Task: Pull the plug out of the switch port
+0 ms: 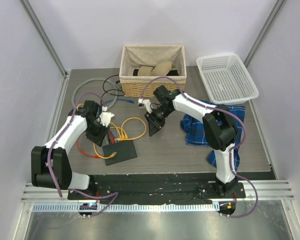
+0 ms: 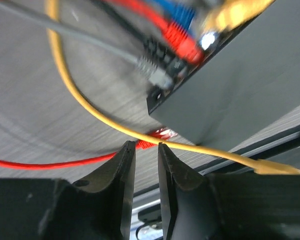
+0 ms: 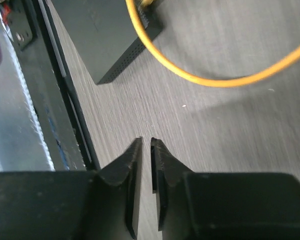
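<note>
The switch (image 1: pixel 119 150) is a flat black box on the table near the front, with its socket edge facing away. In the left wrist view the switch (image 2: pixel 240 85) holds a red plug (image 2: pixel 182 41), a grey plug (image 2: pixel 156 72) and blue and yellow plugs along that edge. My left gripper (image 1: pixel 99 134) hangs just left of the switch; its jaws (image 2: pixel 146 145) stand narrowly apart and empty, with a yellow cable (image 2: pixel 90 107) crossing just past the tips. My right gripper (image 1: pixel 154 129) is to the switch's right over bare table, its jaws (image 3: pixel 146 140) nearly together and empty.
Loose yellow (image 1: pixel 135 122), red (image 1: pixel 85 150), grey (image 1: pixel 82 87) and black cables lie behind the switch. A wicker basket (image 1: pixel 152 75) stands at the back, a white plastic basket (image 1: pixel 225 77) at the back right, and a blue cloth (image 1: pixel 202 125) under the right arm.
</note>
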Robot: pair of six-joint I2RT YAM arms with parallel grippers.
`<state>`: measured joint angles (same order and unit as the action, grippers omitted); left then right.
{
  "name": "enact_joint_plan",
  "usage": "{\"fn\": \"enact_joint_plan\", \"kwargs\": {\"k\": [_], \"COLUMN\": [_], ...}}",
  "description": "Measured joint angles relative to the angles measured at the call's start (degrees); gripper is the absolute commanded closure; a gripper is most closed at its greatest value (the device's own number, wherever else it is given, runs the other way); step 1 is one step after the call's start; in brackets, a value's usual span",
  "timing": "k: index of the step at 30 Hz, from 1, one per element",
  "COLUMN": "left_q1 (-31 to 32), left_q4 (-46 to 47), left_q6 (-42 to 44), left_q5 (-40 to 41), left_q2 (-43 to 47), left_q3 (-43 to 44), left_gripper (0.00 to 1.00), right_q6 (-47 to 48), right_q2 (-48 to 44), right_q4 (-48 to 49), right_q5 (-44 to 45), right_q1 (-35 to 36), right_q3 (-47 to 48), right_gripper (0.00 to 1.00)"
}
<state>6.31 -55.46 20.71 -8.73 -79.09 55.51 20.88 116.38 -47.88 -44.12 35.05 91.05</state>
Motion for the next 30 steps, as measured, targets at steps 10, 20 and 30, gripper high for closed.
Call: {"fn": "enact_joint_plan", "kwargs": {"k": [10,20,30], "left_q1": [0.0,1.5,1.9], "left_q4": [7.3,13.8,14.1], "left_q6": [3.9,2.3,0.5], "left_q5": [7.4,7.0,7.6], "left_q2": [-3.5,-8.2,-8.2], "left_q3": [-6.6,-8.2,-8.2], "left_gripper": [0.70,0.67,0.65], "right_q6": [16.1,18.4,-1.8], "right_q2": [2.2,2.4,-3.7], "right_q4": [-6.9,-5.1,23.3], "right_q5": [1.6,-0.5,-1.9], "right_q1": [7.6,9.4,17.1], "right_q3": [-2.5,-6.8,-23.4], "right_gripper": [0.96,0.96,0.96]}}
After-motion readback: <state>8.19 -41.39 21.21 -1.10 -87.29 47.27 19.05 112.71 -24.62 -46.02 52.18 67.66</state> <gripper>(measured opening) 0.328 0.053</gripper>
